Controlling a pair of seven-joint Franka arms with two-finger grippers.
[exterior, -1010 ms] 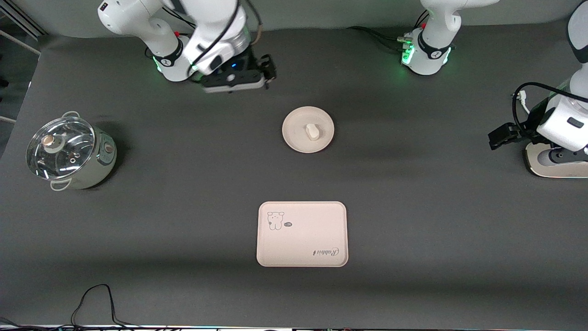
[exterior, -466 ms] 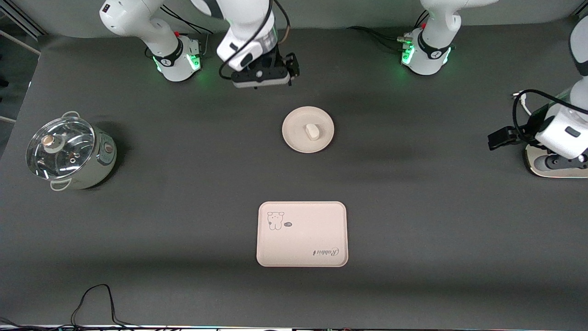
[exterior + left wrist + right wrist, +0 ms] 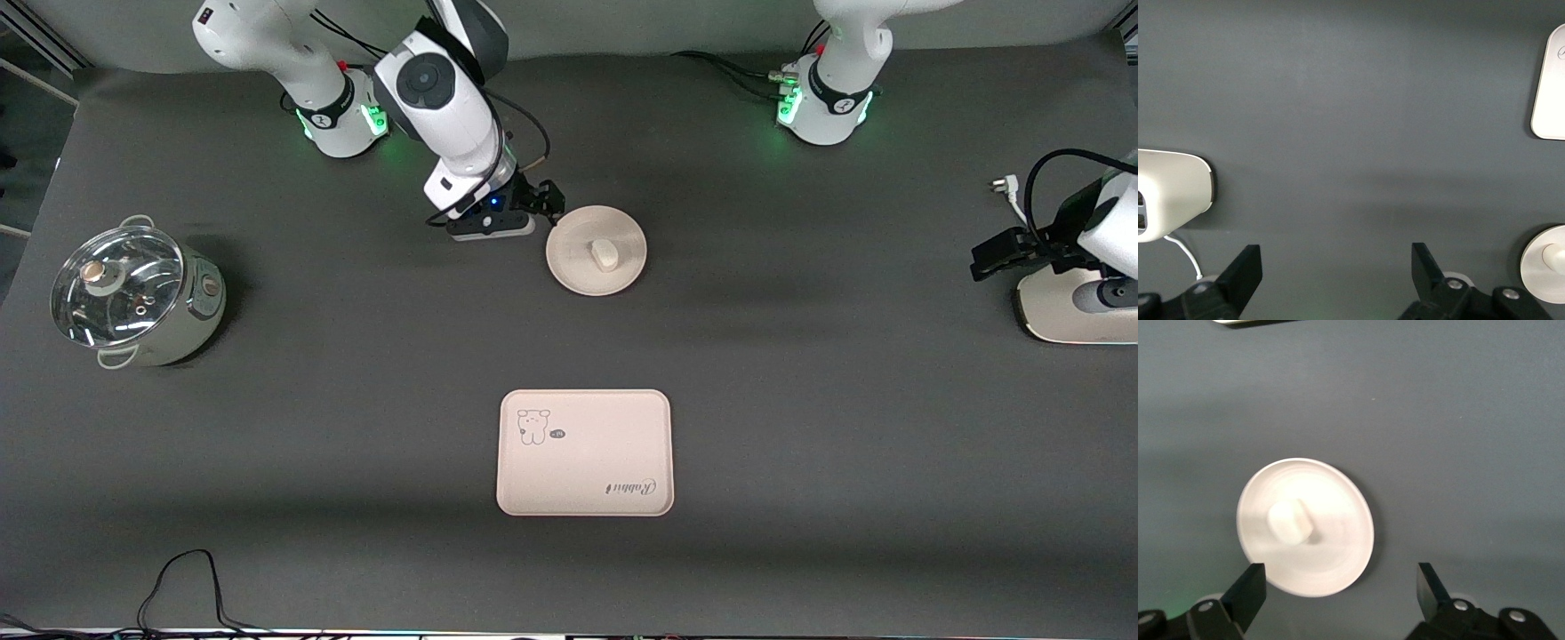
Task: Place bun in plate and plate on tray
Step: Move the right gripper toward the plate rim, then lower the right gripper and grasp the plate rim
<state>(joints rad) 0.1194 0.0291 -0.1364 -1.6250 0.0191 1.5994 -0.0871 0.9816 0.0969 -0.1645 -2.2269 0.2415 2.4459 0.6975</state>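
On the tabletop (image 3: pixel 800 373) I see the bun (image 3: pixel 605 254) lying in the plate (image 3: pixel 578 267), about midway between the two arms' ends. Nearer to the front camera lies the tray (image 3: pixel 584 452), well apart from the plate and with nothing on it. My right end effector (image 3: pixel 539 203) is still well above the table near the plate, fingers spread wide and holding nothing. My left end effector (image 3: pixel 1000 253) waits near a white appliance (image 3: pixel 1062 307) at its end of the tabletop, also spread wide. A pot (image 3: pixel 133 295) with glass lid stands at the right arm's end.
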